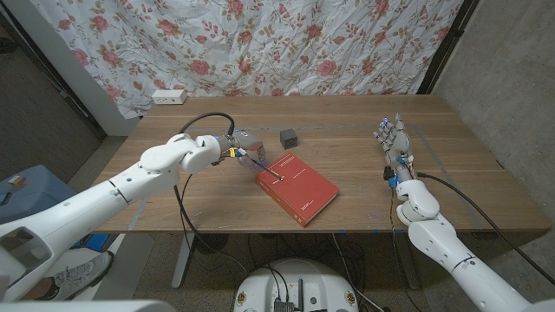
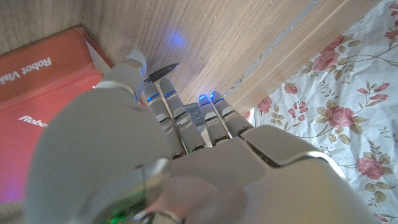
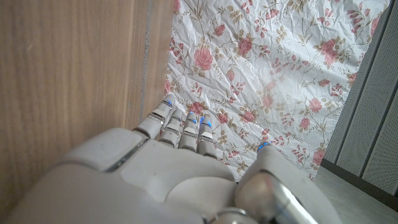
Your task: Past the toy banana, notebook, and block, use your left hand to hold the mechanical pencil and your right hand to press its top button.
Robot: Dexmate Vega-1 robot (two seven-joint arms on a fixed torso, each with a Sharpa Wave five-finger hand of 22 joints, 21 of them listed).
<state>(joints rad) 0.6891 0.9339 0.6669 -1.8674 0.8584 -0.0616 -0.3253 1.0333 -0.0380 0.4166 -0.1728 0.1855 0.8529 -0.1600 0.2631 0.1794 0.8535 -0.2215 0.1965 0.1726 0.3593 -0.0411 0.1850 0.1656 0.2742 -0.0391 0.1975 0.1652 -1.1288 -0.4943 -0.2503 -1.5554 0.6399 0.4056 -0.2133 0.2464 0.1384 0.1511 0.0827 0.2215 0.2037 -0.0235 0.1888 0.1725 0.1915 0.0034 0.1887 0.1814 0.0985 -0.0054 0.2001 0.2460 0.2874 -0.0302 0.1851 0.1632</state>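
The head camera is looking down over the whole table (image 1: 364,186); both wrist cameras are sitting close behind their hands, sharing its wood and the floral curtain (image 3: 280,68)

The notebook (image 1: 297,188) lies mid-table. The block (image 1: 289,136) sits behind it, farther back. The left hand (image 1: 241,148) is at the notebook's far-left corner, holding the pencil (image 1: 263,166) over that corner. The right hand (image 1: 393,141) stands well apart, far right.
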